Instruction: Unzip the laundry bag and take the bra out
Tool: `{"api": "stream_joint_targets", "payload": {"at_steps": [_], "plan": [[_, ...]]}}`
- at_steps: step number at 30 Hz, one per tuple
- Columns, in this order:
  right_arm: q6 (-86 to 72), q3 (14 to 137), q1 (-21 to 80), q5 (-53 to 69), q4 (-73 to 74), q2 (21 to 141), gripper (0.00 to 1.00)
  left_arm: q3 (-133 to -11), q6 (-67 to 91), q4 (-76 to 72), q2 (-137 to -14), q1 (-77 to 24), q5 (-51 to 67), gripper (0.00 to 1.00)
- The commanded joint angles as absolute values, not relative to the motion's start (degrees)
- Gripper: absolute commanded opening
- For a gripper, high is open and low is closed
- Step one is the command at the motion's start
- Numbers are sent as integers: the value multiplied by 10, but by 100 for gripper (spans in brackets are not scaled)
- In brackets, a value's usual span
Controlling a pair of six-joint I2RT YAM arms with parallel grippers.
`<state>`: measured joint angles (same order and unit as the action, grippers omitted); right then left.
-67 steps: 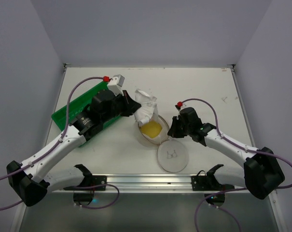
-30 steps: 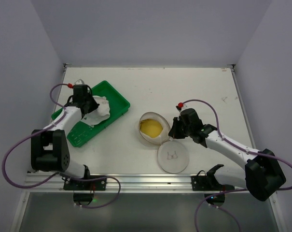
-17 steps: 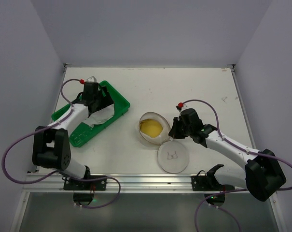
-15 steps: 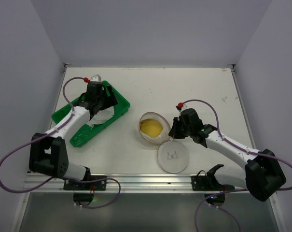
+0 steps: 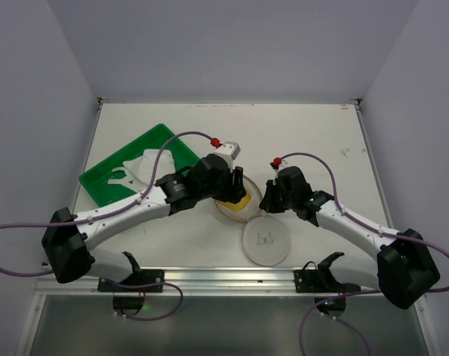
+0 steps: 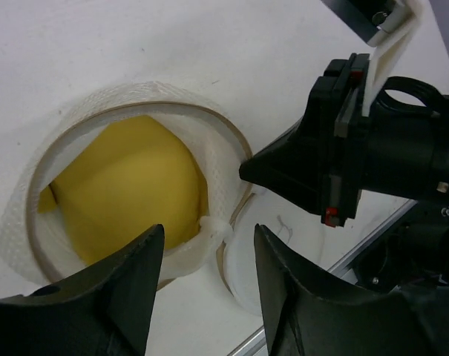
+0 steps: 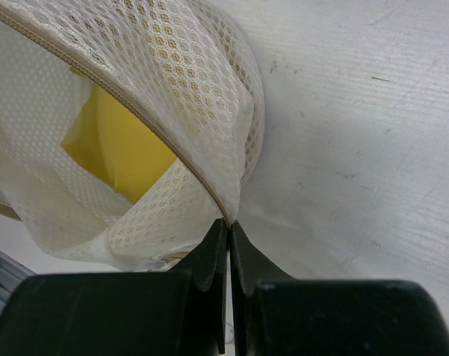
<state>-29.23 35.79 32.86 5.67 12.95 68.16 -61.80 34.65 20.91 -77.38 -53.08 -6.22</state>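
**Bag unzipped on the table, bra in the tray**

Markings: the one mark that reads is a small dark bra drawing (image 5: pixel 265 238), printed on the face of the round lid half (image 5: pixel 267 254). Any lettering near it is too small to make out.

Laundry bag (image 5: pixel 230 216): off-white, round, lying open near the middle of the table (image 5: pixel 306 141). It is in two halves. The bowl half sits mouth-up, and the lid half lies flat at its 5 o'clock, the two touching at the rim. Up close, the wall is a fine honeycomb mesh edged with a tan zip tape. A smooth yellow garment lies in the bowl half.

Bra (image 5: pixel 146 165): white, crumpled, with thin straps showing. It lies in the green tray (image 5: pixel 98 180), well apart from the bag at about 10 o'clock.

Left gripper (image 6: pixel 208 245): hangs over the bowl half with its fingers spread and nothing between them. They frame the near rim of the bag without touching it.

Right gripper (image 7: pixel 227 226): clenched, fingertips together on a fold of mesh and zip edge. In the top view that spot is the bowl half's 3 o'clock rim. The pinched fold stands up off the table.
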Motion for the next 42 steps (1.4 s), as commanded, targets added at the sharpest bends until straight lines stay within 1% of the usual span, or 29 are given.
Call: {"api": "stream_joint_targets", "payload": {"at_steps": [1,3,5,6,9,13,15,17,18,20,21,24,28,29,32,33,34,35,36,38,42], "plan": [[-281,376,326,57,127,667,0,-659,333,228,-835,-542,-70,55],[-281,374,326,56,128,664,0,-679,332,232,-876,-541,-85,47],[-281,372,326,55,130,661,0,-697,328,241,-919,-541,-116,45],[-281,370,325,55,131,657,0,-719,329,258,-933,-540,-129,43],[-282,362,325,54,132,649,0,-745,330,273,-977,-531,-160,40],[-283,358,325,59,130,642,0,-748,333,273,-1015,-521,-162,40],[-282,359,326,60,127,644,0,-743,337,275,-1027,-519,-152,49],[-282,359,326,61,125,645,0,-723,343,265,-1037,-520,-127,55],[-281,358,326,62,123,646,0,-715,345,251,-1039,-520,-121,63],[-280,358,325,64,120,652,0,-692,359,241,-1040,-520,-111,70],[-280,357,325,65,118,655,0,-685,363,231,-1039,-520,-111,76],[-281,357,326,73,112,666,0,-677,370,223,-1049,-522,-103,81],[-283,358,326,75,109,668,0,-669,382,210,-1086,-526,-91,80],[-283,357,325,75,108,667,0,-668,384,210,-1093,-526,-92,78],[-286,355,325,76,106,666,0,-664,389,203,-1115,-526,-97,70],[-286,354,326,76,107,666,0,-664,391,197,-1119,-526,-98,58],[-287,354,325,75,107,667,0,-659,392,193,-1124,-526,-93,39],[-287,354,326,75,108,668,0,-658,393,191,-1127,-526,-91,39],[-287,354,325,74,111,668,0,-657,393,187,-1128,-526,-88,18],[-290,354,326,75,112,666,0,-646,389,182,-1110,-526,-80,0],[-294,360,325,48,127,664,0,-617,367,167,-1033,-530,-69,0]]}}
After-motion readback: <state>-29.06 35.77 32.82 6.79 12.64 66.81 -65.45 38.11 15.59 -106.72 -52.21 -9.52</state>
